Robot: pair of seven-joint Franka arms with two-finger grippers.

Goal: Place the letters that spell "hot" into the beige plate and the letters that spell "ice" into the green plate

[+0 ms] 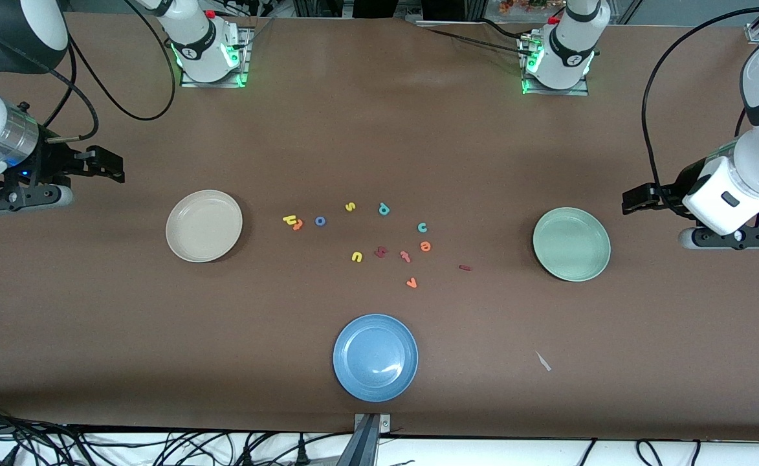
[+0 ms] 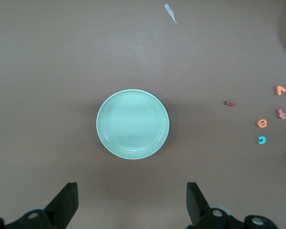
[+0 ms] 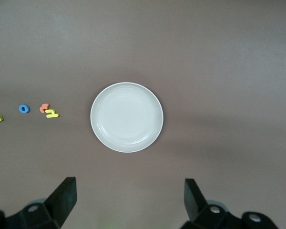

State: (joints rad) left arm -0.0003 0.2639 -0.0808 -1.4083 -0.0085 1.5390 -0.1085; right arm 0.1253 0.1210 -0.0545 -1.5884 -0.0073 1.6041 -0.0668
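Front view, centre frame: tiny foam letters loose on brown surface; yellow h touches orange hooked t.
Round cream-beige plate mid-left, pale mint-green plate mid-right, both bare.
Left gripper, right gripper: fingers spread, empty.
Risk: grabbing h drags t; lookalike teal p mistaken for teal c.

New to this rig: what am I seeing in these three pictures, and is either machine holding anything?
Two robot arms sit at a brown table. The wide picture looks down from across it; the other two come from cameras on each wrist. The left gripper hangs open over bare table beside the green plate, and the right gripper hangs open beside the beige plate. Neither holds anything. Small foam letters lie scattered between those plates, with a blue plate nearer the front camera.
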